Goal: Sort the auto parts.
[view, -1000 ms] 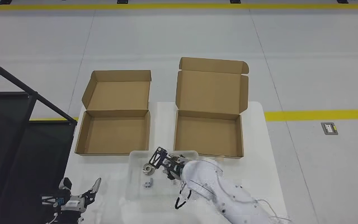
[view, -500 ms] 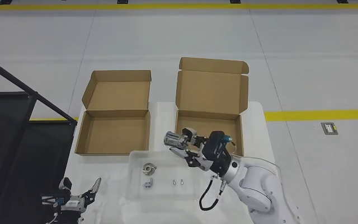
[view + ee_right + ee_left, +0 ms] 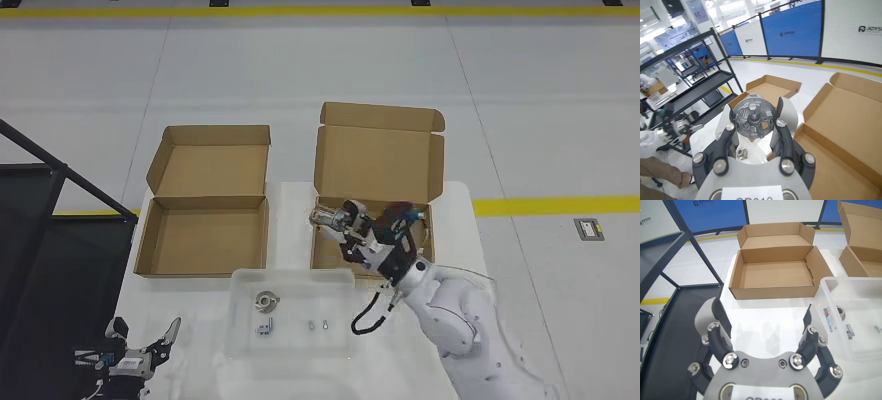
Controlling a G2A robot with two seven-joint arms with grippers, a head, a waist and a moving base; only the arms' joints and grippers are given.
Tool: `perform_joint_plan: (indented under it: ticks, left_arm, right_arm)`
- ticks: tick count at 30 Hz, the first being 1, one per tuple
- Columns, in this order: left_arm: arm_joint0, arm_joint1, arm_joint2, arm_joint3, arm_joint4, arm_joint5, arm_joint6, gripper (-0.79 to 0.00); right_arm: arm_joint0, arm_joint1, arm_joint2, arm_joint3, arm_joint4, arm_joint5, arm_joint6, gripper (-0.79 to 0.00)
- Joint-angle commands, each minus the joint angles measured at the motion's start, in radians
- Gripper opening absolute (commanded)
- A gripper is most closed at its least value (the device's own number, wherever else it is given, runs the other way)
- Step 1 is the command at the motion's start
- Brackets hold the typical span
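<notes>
Broadly, the white table [image 3: 190, 300] carries two open cardboard boxes side by side at its far edge, lids folded back so that both floors lie open from above: the left box [image 3: 200, 242] and the right box [image 3: 378, 165], a likely sign that each is meant for one kind of part. In front of them, between the two, sits a clear plastic bin [image 3: 300, 345], low-walled and shallow, which probably serves as the supply the parts are drawn from. The right gripper [image 3: 338, 219] is raised over the left side of the right box, clamped across the rim of a round metal hub [image 3: 753, 119]. It grips the disc edge-on, the toothed face turned toward the wrist camera, a grip that should let the hub fall flat once the fingers part. By this placing, the hub looks bound for the right box and is not yet set down. The left gripper [image 3: 762, 304] is held well above bare table near the front left corner, just beside the bin, fingers spread wide and holding nothing, well placed for a reach into the bin. In the bin lie a metal ring [image 3: 265, 298], a small bracket [image 3: 263, 325] and two tiny pins [image 3: 317, 324], all apart from one another.
</notes>
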Motion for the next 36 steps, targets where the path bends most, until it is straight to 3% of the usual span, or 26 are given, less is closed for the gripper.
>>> perform_joint_plan:
  ticks: [1, 6, 12, 21, 27, 28, 30, 32, 34, 35, 36]
  left_arm:
    - [0.0, 0.0, 0.0, 0.0, 0.0, 0.0, 0.0, 0.0]
    - [0.0, 0.0, 0.0, 0.0, 0.0, 0.0, 0.0, 0.0]
    - [0.0, 0.0, 0.0, 0.0, 0.0, 0.0, 0.0, 0.0]
    - [0.0, 0.0, 0.0, 0.0, 0.0, 0.0, 0.0, 0.0]
    - [0.0, 0.0, 0.0, 0.0, 0.0, 0.0, 0.0, 0.0]
    - [0.0, 0.0, 0.0, 0.0, 0.0, 0.0, 0.0, 0.0]
    - [0.0, 0.0, 0.0, 0.0, 0.0, 0.0, 0.0, 0.0]
    - [0.0, 0.0, 0.0, 0.0, 0.0, 0.0, 0.0, 0.0]
    - [0.0, 0.0, 0.0, 0.0, 0.0, 0.0, 0.0, 0.0]
    - [0.0, 0.0, 0.0, 0.0, 0.0, 0.0, 0.0, 0.0]
    - [0.0, 0.0, 0.0, 0.0, 0.0, 0.0, 0.0, 0.0]
  right_arm:
    - [0.085, -0.013, -0.035, 0.12, -0.024, 0.085, 0.012, -0.785]
    - [0.267, -0.05, -0.15, 0.421, -0.093, 0.2, 0.075, -0.785]
    - [0.414, -0.102, -0.299, 0.682, -0.174, 0.24, 0.202, -0.785]
    - [0.538, -0.163, -0.395, 0.875, -0.209, 0.245, 0.325, -0.785]
    - [0.583, -0.197, -0.426, 0.966, -0.209, 0.236, 0.34, -0.785]
    - [0.588, -0.202, -0.429, 0.981, -0.206, 0.237, 0.336, -0.72]
    - [0.598, -0.211, -0.433, 1.011, -0.2, 0.235, 0.33, -0.517]
    - [0.608, -0.221, -0.437, 1.039, -0.196, 0.235, 0.324, -0.413]
    - [0.616, -0.229, -0.439, 1.063, -0.191, 0.233, 0.316, -0.394]
    - [0.619, -0.233, -0.44, 1.073, -0.189, 0.233, 0.313, -0.345]
    - [0.622, -0.236, -0.44, 1.081, -0.187, 0.236, 0.309, -0.209]
